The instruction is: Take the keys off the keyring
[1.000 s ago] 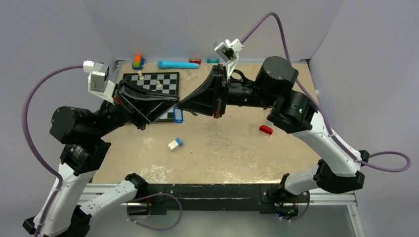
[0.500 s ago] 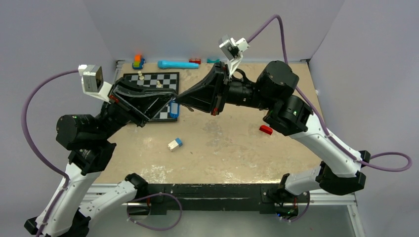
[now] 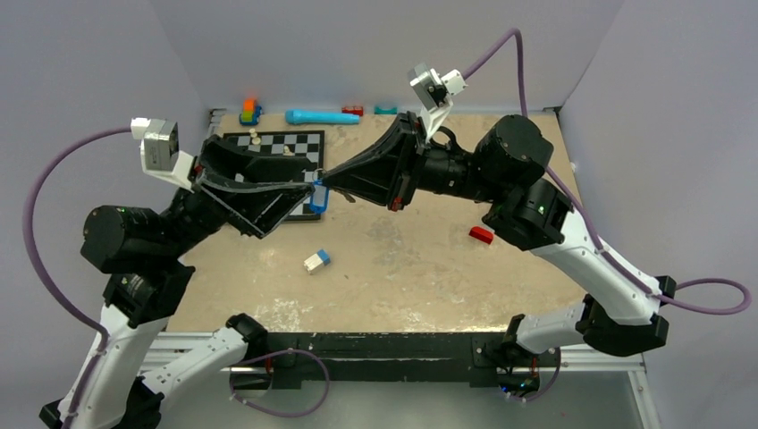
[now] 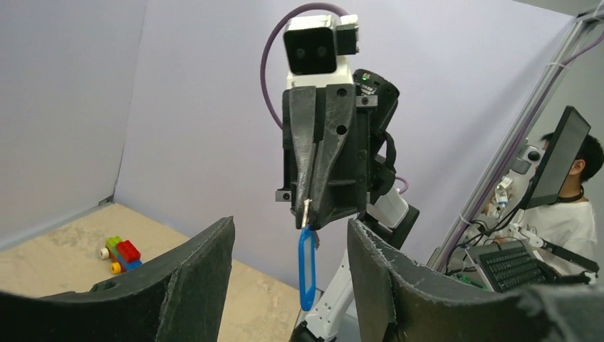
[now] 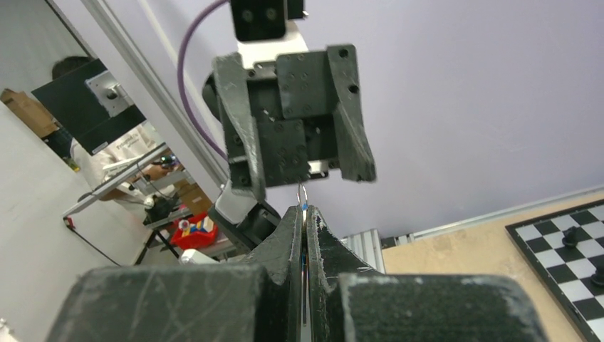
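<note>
Lilac walls close in a scuffed tan table (image 3: 420, 259). Above its far left part hangs the key bunch (image 4: 307, 265), which shows as a narrow blue plastic piece below a sliver of silver metal. Whether that sliver is ring or key cannot be told. The right gripper (image 4: 308, 216) has its fingers pressed together on the silver part, and the blue piece dangles straight down from the pinch. Facing it tip to tip, the left gripper (image 3: 305, 189) stands with its fingers spread. In the left wrist view the blue piece hangs between those fingers (image 4: 196, 281) and touches neither. Below and behind the left gripper a chessboard (image 3: 299, 143) lies flat, with a few small pieces standing on it. A white-and-blue block (image 3: 316, 260) lies nearer the arm bases, and a red block (image 3: 481, 234) is off to the right. A blue cylinder (image 3: 320, 116) and stacked toy bricks (image 3: 250, 111) lie along the far edge.
</note>
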`<act>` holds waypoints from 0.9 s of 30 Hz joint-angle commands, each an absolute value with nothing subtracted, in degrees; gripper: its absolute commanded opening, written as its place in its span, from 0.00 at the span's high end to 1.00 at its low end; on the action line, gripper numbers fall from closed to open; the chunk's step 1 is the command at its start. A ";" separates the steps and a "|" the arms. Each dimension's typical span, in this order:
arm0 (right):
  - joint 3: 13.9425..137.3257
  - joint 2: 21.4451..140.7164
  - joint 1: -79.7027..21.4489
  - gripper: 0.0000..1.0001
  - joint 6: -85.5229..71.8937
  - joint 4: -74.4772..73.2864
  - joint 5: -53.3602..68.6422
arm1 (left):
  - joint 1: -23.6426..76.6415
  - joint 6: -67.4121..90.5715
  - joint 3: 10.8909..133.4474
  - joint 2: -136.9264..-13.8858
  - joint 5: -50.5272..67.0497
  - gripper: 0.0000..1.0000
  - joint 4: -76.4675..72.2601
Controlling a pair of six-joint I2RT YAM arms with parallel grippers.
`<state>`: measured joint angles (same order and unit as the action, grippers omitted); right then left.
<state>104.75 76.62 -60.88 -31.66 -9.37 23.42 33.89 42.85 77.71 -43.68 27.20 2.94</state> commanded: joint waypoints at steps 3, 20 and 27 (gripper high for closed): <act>105.97 73.00 -61.34 1.00 -28.61 -15.47 21.52 | 33.91 29.42 91.68 -46.84 33.15 0.42 22.44; 125.42 81.90 -61.32 1.00 -18.12 -45.59 21.79 | 33.92 15.23 112.44 -64.42 45.53 0.54 49.16; 121.57 81.27 -61.28 1.00 -18.63 -43.07 22.60 | 33.93 15.47 109.02 -63.38 47.90 0.57 47.73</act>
